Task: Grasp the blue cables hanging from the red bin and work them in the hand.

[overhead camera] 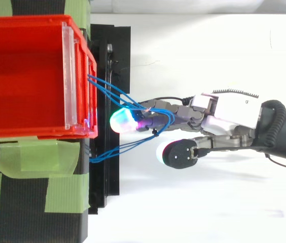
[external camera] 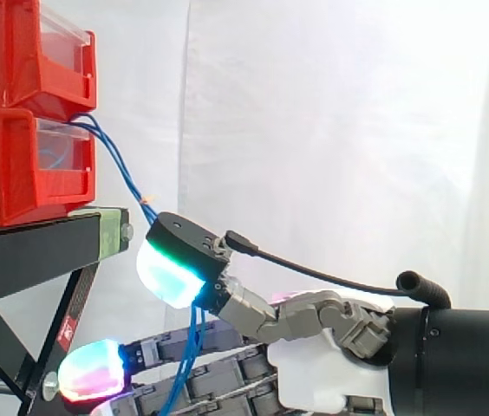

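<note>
Thin blue cables (external camera: 123, 173) leave the front of the lower red bin (external camera: 19, 165) and slope down to the right. They pass behind my thumb's green-white pad (external camera: 171, 273) and hang on down across my fingers (external camera: 227, 334). From above, the blue cables (overhead camera: 128, 98) loop over the straight fingers (overhead camera: 158, 109) and run back left under the red bin (overhead camera: 26, 76). My hand (overhead camera: 229, 109) reaches in from the right. Its fingers are stretched toward the stand and its thumb (overhead camera: 178, 153) is held apart from them, so the cables lie draped over the fingers with nothing closed round them.
A second red bin (external camera: 28, 52) sits stacked on the lower one. Both rest on a black stand (external camera: 28, 247) with green tape (overhead camera: 36, 157) on its top. A white curtain hangs behind.
</note>
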Robot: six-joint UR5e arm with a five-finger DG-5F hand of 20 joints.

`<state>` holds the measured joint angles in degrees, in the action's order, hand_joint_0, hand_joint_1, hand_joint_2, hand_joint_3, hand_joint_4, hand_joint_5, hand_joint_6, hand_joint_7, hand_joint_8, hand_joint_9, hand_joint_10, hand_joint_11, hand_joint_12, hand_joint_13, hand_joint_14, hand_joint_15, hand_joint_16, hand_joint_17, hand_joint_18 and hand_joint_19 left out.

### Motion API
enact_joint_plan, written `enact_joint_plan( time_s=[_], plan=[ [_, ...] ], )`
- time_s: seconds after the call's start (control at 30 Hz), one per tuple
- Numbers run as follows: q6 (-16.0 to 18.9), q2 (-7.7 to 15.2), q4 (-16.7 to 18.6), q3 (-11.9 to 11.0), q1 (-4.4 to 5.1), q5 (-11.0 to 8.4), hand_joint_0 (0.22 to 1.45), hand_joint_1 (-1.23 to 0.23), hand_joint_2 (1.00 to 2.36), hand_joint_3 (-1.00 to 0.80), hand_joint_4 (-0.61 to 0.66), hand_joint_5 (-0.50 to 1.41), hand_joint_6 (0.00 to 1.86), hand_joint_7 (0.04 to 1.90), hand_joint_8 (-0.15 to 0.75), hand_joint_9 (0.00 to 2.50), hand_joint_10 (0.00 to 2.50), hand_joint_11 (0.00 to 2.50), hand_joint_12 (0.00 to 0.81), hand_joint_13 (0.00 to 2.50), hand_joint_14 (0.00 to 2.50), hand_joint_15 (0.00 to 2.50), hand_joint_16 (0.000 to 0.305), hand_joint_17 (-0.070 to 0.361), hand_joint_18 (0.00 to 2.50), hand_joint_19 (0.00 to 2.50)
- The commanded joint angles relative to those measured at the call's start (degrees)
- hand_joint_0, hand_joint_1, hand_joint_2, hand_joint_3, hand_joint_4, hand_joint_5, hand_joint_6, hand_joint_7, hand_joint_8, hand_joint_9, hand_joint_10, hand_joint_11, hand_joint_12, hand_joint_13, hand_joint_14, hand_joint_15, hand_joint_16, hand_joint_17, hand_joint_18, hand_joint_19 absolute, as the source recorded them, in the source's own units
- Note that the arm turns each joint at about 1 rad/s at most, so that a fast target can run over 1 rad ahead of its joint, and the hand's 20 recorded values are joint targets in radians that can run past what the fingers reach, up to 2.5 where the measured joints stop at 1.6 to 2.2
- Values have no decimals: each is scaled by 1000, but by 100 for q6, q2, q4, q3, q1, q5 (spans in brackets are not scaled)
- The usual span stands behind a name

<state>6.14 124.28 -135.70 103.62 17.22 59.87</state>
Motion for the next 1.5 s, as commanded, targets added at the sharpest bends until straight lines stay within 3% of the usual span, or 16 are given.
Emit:
enact_joint_plan(
  time_s=[0.0,0.2,0.43,0.5,0.87,1.0,1.1,1.13,1.3,1.37,1.4,1.47],
  plan=[
    [-16,0,9,0,36,7,823,-502,1000,-1000,226,-184,7,706,296,443,8,334,375,236,8,267,54,122,144,304],
    [-25,-9,88,0,88,-28,833,-510,1000,-999,240,-151,7,725,313,523,11,478,392,378,11,345,55,123,326,340],
    [1,-9,123,0,80,-2,840,-515,1000,-991,254,-118,8,739,340,659,17,749,421,555,16,477,55,124,486,384],
    [1,0,141,0,88,7,844,-517,1000,-989,261,-112,9,746,349,726,18,925,437,649,19,562,55,124,556,415],
    [-51,-9,272,0,80,-28,855,-536,1001,-968,280,-70,9,778,358,856,12,1333,467,969,24,1041,55,123,736,529],
    [-60,-9,255,-44,88,-28,857,-538,1002,-961,277,-95,10,783,359,849,0,1626,456,1088,18,1316,60,134,893,672],
    [-122,-9,228,-88,88,-11,858,-542,1001,-965,281,-106,9,787,363,778,421,1590,421,1199,3,1651,61,136,1083,954],
    [-157,-9,220,-105,88,-11,857,-543,1001,-966,282,-108,9,786,362,771,477,1582,423,1190,115,1658,60,135,1105,1002],
    [-174,0,220,-114,88,-37,859,-548,1001,-964,288,-108,9,793,361,712,1167,1533,418,1094,970,1547,57,128,1269,1226],
    [-174,-9,220,-114,88,-28,859,-548,1001,-962,296,-102,10,796,366,665,1625,1514,423,1064,1392,1489,54,121,1338,1343],
    [-174,-9,220,-105,88,-28,861,-548,1001,-970,298,-98,9,799,371,615,2013,1490,427,1025,1647,1468,52,117,1379,1459],
    [-174,-9,220,-105,88,-28,859,-549,1001,-963,300,-96,9,801,374,585,2220,1518,430,1000,1844,1454,51,115,1401,1545]
  ],
)
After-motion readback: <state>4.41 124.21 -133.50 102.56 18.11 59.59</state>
